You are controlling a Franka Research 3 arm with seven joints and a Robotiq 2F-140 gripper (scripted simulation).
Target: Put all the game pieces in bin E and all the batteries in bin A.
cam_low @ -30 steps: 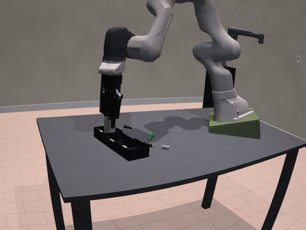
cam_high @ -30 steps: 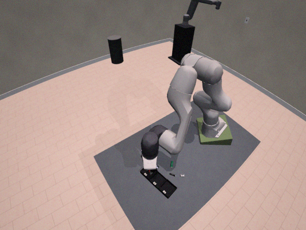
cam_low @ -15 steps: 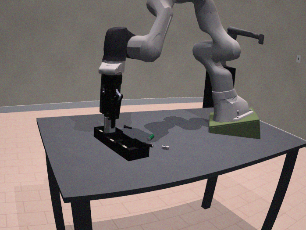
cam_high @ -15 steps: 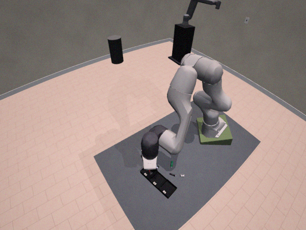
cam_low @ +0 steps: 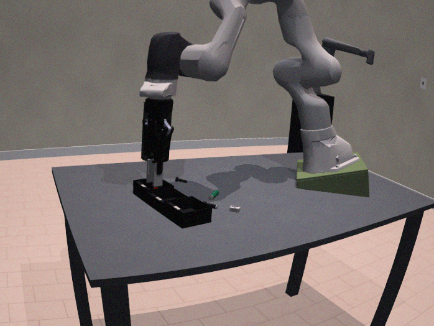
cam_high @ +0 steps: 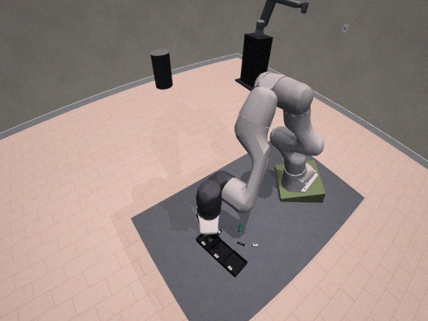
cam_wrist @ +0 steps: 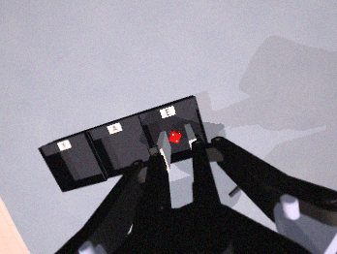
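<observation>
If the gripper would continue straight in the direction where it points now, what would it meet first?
Probably the floor of bin E, with the red die near its fingertips; exact depth is unclear.

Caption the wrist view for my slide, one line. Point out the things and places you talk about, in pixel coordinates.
Fingers (cam_high: 209, 238) (cam_low: 154, 184) parted around a red die (cam_low: 155, 188) (cam_wrist: 175, 137) at the bin marked E (cam_high: 203, 243) (cam_low: 142, 185) (cam_wrist: 168, 111).

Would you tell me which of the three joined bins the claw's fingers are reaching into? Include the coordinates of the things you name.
The end bin marked E (cam_high: 206, 245) (cam_low: 140, 190) (cam_wrist: 186, 110): the claw (cam_high: 210, 238) (cam_low: 154, 185) (cam_wrist: 177, 136) reaches into it, around the red die (cam_low: 155, 188) (cam_wrist: 175, 137). The other two have no fingers inside.
</observation>
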